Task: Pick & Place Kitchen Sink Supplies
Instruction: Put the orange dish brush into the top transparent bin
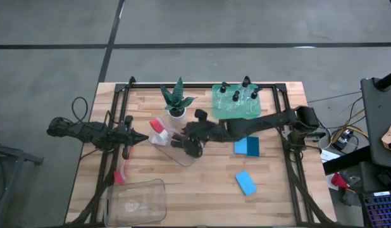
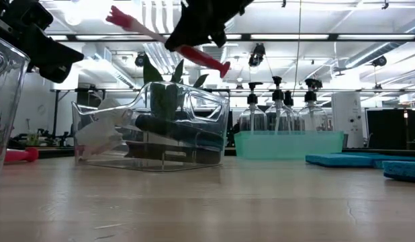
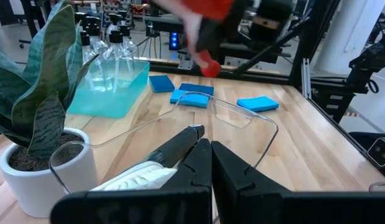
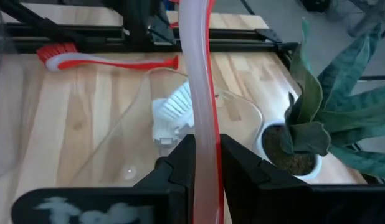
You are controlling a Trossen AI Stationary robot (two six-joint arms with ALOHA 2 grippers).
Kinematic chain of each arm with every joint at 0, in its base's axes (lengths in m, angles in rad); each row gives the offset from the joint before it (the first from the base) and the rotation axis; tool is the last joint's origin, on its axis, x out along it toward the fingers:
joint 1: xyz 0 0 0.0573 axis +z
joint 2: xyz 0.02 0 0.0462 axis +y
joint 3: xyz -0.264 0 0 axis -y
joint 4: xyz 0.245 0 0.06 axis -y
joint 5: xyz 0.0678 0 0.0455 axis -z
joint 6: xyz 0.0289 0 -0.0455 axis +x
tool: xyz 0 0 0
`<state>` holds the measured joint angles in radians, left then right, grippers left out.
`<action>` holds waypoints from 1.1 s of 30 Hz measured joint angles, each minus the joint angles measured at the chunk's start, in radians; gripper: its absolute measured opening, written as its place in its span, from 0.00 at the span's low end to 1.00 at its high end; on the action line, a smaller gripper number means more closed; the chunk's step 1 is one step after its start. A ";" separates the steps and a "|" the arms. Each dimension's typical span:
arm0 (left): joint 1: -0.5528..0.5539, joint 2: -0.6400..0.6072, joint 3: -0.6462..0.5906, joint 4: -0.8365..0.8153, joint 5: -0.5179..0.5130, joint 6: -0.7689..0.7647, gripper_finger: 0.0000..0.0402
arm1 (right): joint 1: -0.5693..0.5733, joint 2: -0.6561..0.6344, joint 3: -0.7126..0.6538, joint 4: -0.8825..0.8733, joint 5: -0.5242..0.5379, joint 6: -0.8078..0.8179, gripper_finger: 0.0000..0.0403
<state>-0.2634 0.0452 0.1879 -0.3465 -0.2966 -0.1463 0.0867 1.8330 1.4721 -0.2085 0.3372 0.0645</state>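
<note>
My right gripper [image 1: 180,137] hovers over a clear bin [image 1: 176,151] at mid-table, shut on a slim brush [image 2: 194,54] with a pale, red-striped handle. The bin holds a white-headed black brush [image 4: 174,109]. My left gripper [image 1: 143,137] is shut and empty, just left of that bin; I cannot tell whether it touches the rim. A red brush [image 1: 122,172] lies on the table at the left. Clear bottles [image 1: 236,95] stand in a green tray. Blue sponges [image 1: 247,147] [image 1: 246,182] lie flat at the right. My right gripper pinches the brush's handle [image 4: 202,134] between its two fingers, about midway along it, fingers across the handle. The brush is lifted clear above the bin and tilted, its pink head [image 2: 120,17] higher and its red end [image 2: 224,67] lower.
A green spiky plant in a white pot [image 1: 178,104] stands right behind the bin. A second clear bin [image 1: 138,201] sits at the near left corner. The green tray [image 1: 221,111] is at the back right. Black frame rails [image 1: 290,152] run along the table's sides.
</note>
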 joint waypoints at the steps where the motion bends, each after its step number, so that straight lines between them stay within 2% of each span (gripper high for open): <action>1: 0.000 0.000 0.000 0.001 0.000 0.000 0.00 | -0.015 0.000 -0.001 0.000 -0.018 -0.003 0.13; 5: 0.000 0.000 0.000 0.000 0.000 0.000 0.00 | -0.052 0.024 -0.005 0.028 -0.116 0.012 0.13; 14: 0.000 0.004 0.000 -0.001 0.000 0.000 0.00 | -0.057 0.146 -0.008 0.029 -0.129 0.015 0.13; 20: 0.000 0.004 0.000 0.001 0.000 0.000 0.00 | -0.050 0.163 -0.005 0.031 -0.130 0.003 0.15; 23: 0.000 0.004 0.000 0.001 0.000 0.000 0.00 | -0.047 0.161 -0.004 0.021 -0.129 -0.010 0.20; 29: 0.000 0.004 0.000 0.001 0.000 0.000 0.00 | -0.043 0.141 -0.004 0.007 -0.103 -0.013 0.39; 33: 0.000 0.004 0.000 0.001 0.000 0.000 0.00 | -0.023 0.124 -0.004 0.004 -0.152 -0.088 0.48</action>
<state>-0.2631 0.0494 0.1879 -0.3460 -0.2966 -0.1463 0.0635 1.9567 1.4677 -0.2040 0.1855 -0.0233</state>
